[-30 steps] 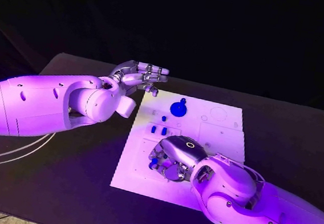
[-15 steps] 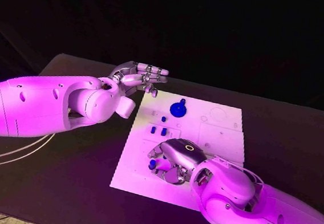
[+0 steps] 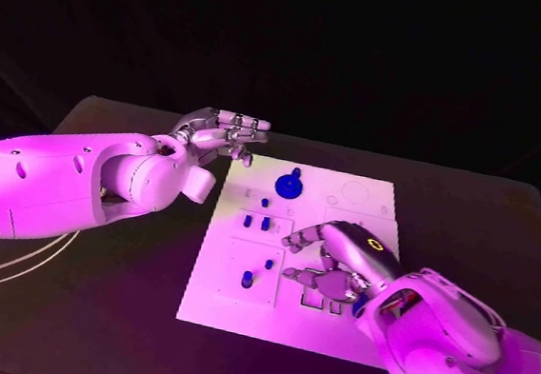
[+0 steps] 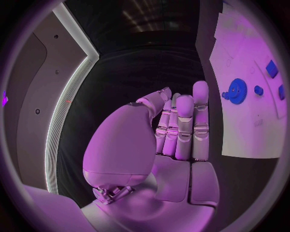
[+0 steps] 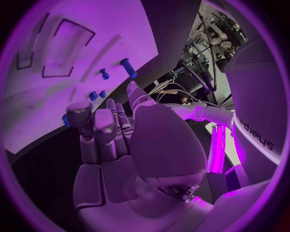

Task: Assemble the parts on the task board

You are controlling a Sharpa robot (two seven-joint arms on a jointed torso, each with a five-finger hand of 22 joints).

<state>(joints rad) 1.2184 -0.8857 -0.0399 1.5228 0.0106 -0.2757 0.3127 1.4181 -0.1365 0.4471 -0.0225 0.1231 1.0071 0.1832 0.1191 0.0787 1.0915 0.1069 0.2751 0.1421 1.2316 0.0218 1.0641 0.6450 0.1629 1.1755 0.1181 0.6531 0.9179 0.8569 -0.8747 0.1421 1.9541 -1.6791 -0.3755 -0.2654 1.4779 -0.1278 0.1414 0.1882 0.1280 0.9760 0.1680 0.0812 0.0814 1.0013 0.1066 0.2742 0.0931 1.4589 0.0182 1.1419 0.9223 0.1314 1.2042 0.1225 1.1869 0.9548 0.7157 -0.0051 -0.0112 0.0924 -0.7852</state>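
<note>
Parts (image 3: 248,280) now lie uncovered on the board (image 3: 217,304), the empty, loosely curled right hand (image 3: 338,260) having lifted off, so the tall peg's placement looks finished.

Right hand (image 3: 343,261) hides task board (image 3: 227,301) middle recesses.

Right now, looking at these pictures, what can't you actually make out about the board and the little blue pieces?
- Head view: the right hand covers part of the task board; whatever lies beneath it is hidden.
- Head view: the small blue parts are too small to tell how deep they stand in their holes.
- Left wrist view: the board runs out of view at the right edge; the blue gear is visible but its seating is unclear.
</note>
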